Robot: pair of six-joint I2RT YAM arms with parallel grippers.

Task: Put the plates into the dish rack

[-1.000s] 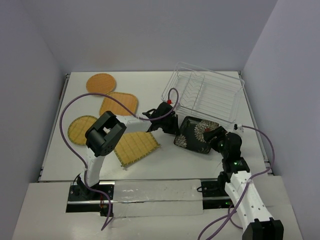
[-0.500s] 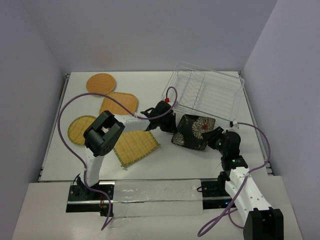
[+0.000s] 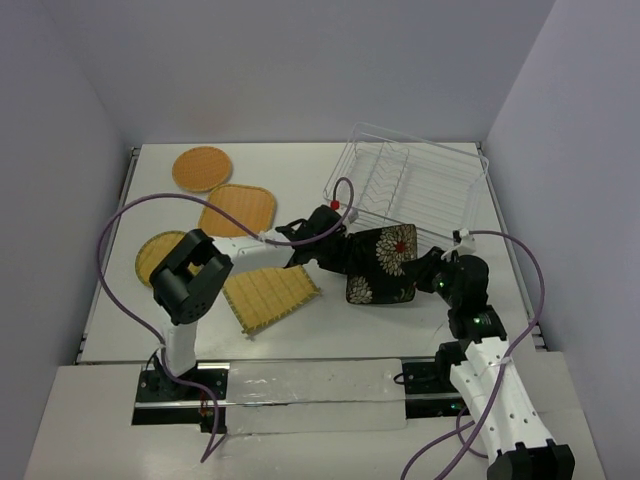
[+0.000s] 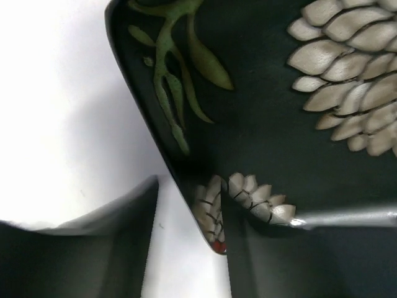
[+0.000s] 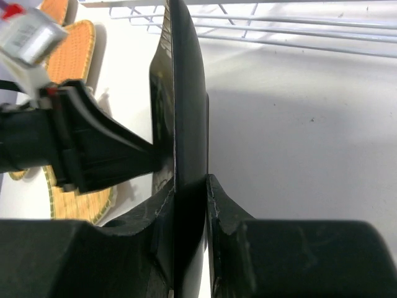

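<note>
The black flowered plate (image 3: 383, 262) stands on edge just in front of the dish rack (image 3: 410, 185), which holds nothing yet. The right claw (image 5: 189, 186) is clamped on its rim. The left claw (image 4: 189, 192) straddles a corner, fingers apart. Four other plates (image 3: 238, 209) lie flat on the surface (image 3: 300, 170), so apparently all five remain to load.

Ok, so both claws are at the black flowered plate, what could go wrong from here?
The right claw pinches only the rim of the black plate, which is tilted up steeply; it could pivot or slip out.
The left claw straddles another corner with a gap at one finger; uneven arm motion may twist the plate loose.
The dish rack sits just behind, so the plate could knock its near wire.
</note>
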